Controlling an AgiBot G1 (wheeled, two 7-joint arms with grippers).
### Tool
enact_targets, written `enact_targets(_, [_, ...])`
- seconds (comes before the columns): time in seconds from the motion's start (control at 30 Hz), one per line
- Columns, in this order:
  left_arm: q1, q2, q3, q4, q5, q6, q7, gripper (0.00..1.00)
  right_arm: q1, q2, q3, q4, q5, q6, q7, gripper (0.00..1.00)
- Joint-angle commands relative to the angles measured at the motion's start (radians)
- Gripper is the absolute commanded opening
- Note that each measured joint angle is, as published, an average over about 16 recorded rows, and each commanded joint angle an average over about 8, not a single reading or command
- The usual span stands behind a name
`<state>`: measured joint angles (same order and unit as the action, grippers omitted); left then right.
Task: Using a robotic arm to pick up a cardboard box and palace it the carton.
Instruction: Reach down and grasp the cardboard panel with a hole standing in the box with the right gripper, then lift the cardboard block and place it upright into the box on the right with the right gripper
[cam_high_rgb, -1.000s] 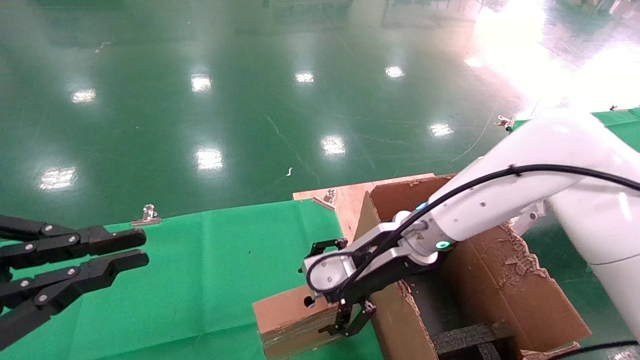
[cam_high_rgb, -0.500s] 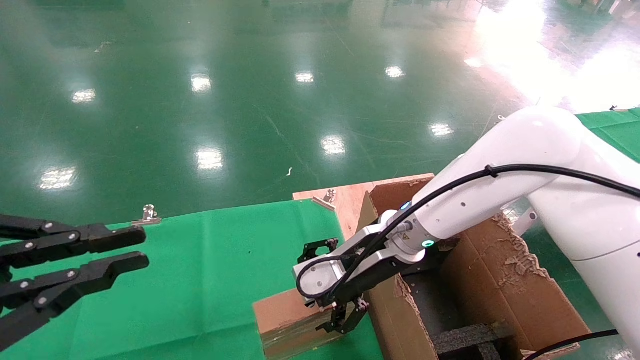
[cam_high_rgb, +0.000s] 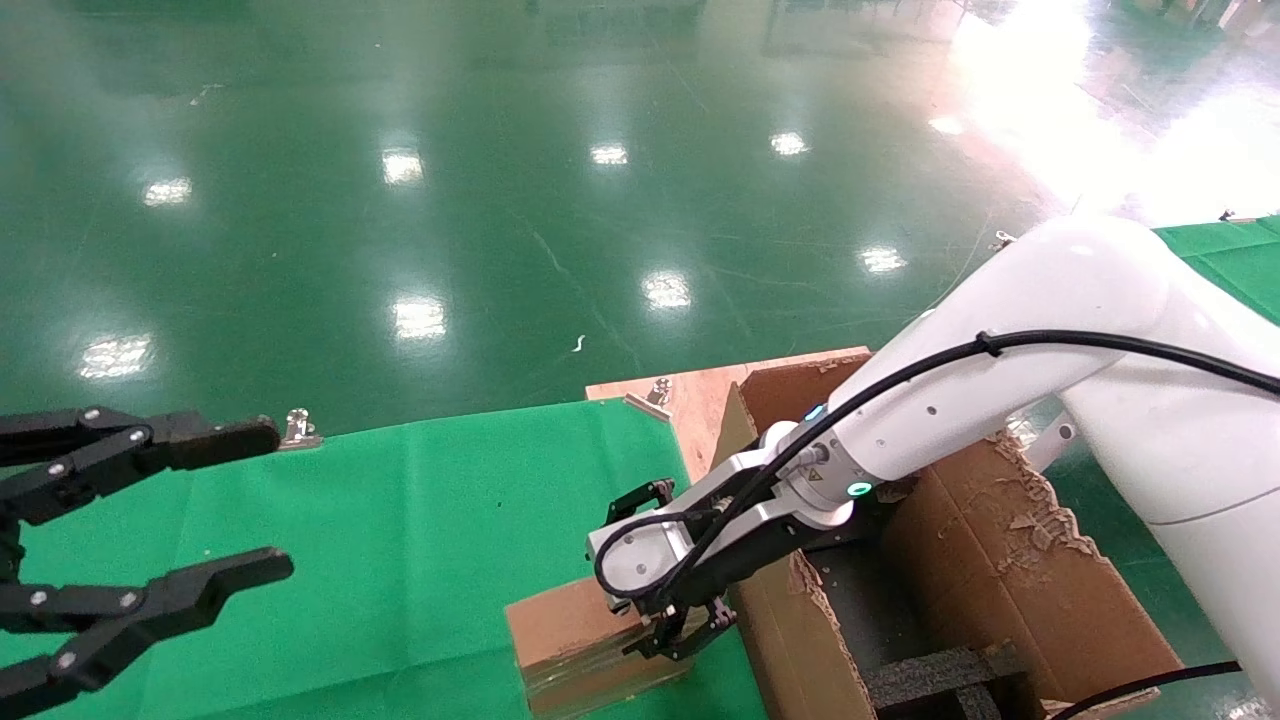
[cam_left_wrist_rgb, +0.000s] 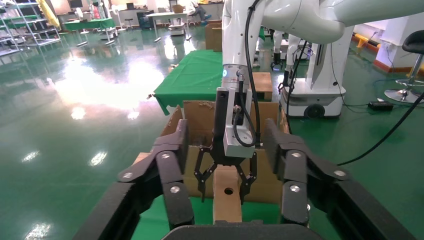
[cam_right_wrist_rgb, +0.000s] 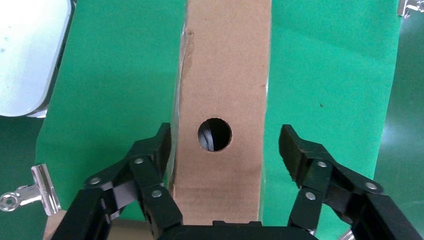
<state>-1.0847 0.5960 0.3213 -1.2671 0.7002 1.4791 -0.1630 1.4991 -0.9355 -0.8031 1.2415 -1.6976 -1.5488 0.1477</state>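
The small brown box (cam_high_rgb: 575, 640), smooth cardboard with a round hole, stood on green cloth (cam_high_rgb: 400, 520) beside the ragged carton (cam_high_rgb: 1000, 560). The right gripper (cam_high_rgb: 672, 640) straddled it, closing. The left gripper (cam_high_rgb: 150, 520), nearly closed before, had opened a little.

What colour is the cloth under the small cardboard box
Bright green. The cloth shows best in the right wrist view, on both sides of the cardboard box.
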Motion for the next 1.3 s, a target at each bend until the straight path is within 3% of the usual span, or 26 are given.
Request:
enact_targets(0.03, [0.000, 0.000, 0.000, 0.000, 0.000, 0.000, 0.000, 1.00, -0.001, 0.001, 0.001, 0.000, 0.001, 0.000, 0.000, 0.00])
enact_targets(0.47, [0.000, 0.000, 0.000, 0.000, 0.000, 0.000, 0.000, 1.00, 0.003, 0.004, 0.004, 0.000, 0.006, 0.000, 0.000, 0.00])
enact_targets(0.7, [0.000, 0.000, 0.000, 0.000, 0.000, 0.000, 0.000, 1.00, 0.053, 0.018, 0.021, -0.018, 0.039, -0.007, -0.003, 0.00])
enact_targets(1.03, [0.000, 0.000, 0.000, 0.000, 0.000, 0.000, 0.000, 1.00, 0.234, 0.079, 0.023, -0.058, 0.135, -0.037, -0.041, 0.00])
enact_targets(1.3, [0.000, 0.000, 0.001, 0.000, 0.000, 0.000, 0.000, 1.00, 0.421, 0.165, -0.070, -0.107, 0.241, -0.045, -0.092, 0.00])
